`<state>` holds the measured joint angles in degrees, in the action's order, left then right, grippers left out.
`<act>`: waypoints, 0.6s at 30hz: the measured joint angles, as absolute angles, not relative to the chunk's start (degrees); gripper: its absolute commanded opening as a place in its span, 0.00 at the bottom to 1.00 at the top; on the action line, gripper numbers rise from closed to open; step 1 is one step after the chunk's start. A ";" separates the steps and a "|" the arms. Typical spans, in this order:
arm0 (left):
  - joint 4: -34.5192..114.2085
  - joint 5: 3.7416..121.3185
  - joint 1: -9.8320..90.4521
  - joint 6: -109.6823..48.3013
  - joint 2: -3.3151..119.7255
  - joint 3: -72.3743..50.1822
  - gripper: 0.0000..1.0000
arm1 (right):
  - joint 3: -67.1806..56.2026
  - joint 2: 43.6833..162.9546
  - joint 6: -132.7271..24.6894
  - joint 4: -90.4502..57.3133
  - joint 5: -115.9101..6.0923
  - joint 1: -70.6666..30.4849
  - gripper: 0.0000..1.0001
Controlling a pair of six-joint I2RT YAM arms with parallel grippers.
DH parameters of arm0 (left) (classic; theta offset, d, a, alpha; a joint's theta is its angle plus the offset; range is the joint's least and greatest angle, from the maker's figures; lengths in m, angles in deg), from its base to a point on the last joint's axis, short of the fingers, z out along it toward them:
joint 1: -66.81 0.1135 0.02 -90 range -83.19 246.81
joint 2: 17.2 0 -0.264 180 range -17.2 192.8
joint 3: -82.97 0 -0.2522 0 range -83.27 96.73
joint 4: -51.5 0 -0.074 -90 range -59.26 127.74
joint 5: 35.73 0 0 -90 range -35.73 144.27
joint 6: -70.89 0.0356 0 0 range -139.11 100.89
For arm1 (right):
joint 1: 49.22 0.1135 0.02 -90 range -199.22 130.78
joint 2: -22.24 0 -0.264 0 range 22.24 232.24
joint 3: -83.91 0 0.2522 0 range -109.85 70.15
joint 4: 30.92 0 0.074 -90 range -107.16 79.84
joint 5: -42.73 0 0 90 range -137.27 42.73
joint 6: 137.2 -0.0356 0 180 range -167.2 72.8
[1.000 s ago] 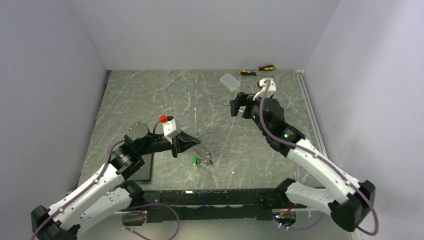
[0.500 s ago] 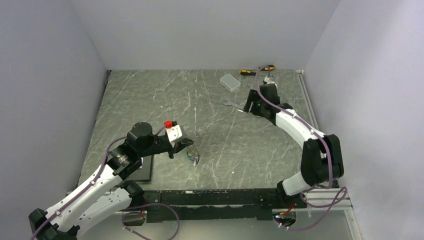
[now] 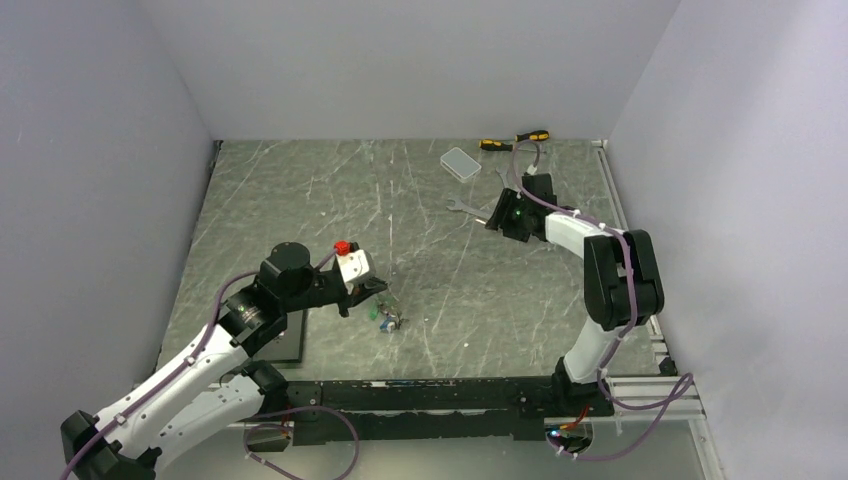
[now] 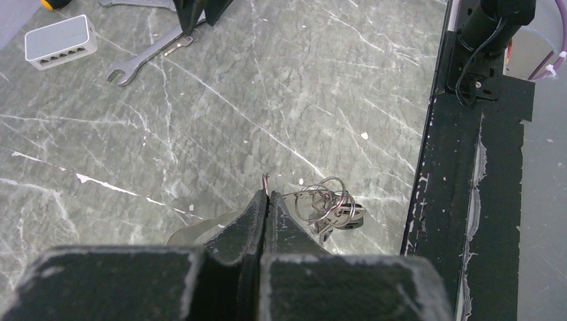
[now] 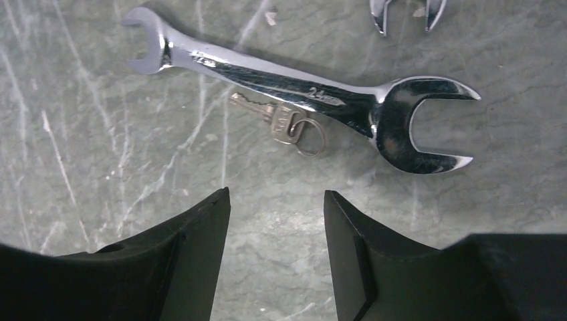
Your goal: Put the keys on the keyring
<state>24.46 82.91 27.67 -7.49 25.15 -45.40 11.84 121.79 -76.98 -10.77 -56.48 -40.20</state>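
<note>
My left gripper (image 4: 267, 192) is shut on the thin silver wire of the keyring (image 4: 267, 179), which pokes up between its fingertips. A bunch of keys (image 4: 332, 208) on small rings hangs from that wire just right of the fingers; in the top view the bunch of keys (image 3: 388, 318) lies low over the table near the front. A single silver key (image 5: 274, 119) with a small ring lies against a long wrench (image 5: 294, 81). My right gripper (image 5: 275, 195) stands open just short of that key, with nothing between its fingers.
A second wrench (image 5: 406, 12) lies beyond the first. A white box (image 3: 460, 162) and yellow-handled screwdrivers (image 3: 516, 139) sit at the back. A black pad (image 3: 290, 336) lies under my left arm, and the black front rail (image 4: 468, 167) runs close to the keys.
My right arm has swung down to the table by the wrench and its jaws have narrowed. My left gripper has shifted a little with the keyring, dragging the keys leftward.
</note>
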 measured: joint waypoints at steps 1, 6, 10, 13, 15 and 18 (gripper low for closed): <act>24.46 82.91 27.76 -7.45 25.17 -45.40 0.00 | 11.73 122.42 -76.92 -10.75 -56.31 -40.33 0.56; 24.46 83.15 28.22 -7.32 25.43 -45.35 0.00 | 10.62 124.93 -76.26 -10.57 -54.93 -40.62 0.48; 24.44 83.55 28.51 -7.32 25.67 -45.35 0.00 | 8.56 127.56 -75.61 -10.53 -54.60 -40.62 0.46; 24.44 83.68 28.64 -7.32 25.67 -45.33 0.00 | 6.62 129.54 -75.04 -10.49 -53.68 -40.62 0.45; 24.44 83.90 28.66 -7.32 25.67 -45.31 0.00 | 5.70 130.27 -74.58 -10.42 -52.83 -40.62 0.44; 24.44 84.01 28.66 -7.32 25.67 -45.31 0.00 | 5.09 130.66 -74.03 -10.11 -51.67 -40.62 0.38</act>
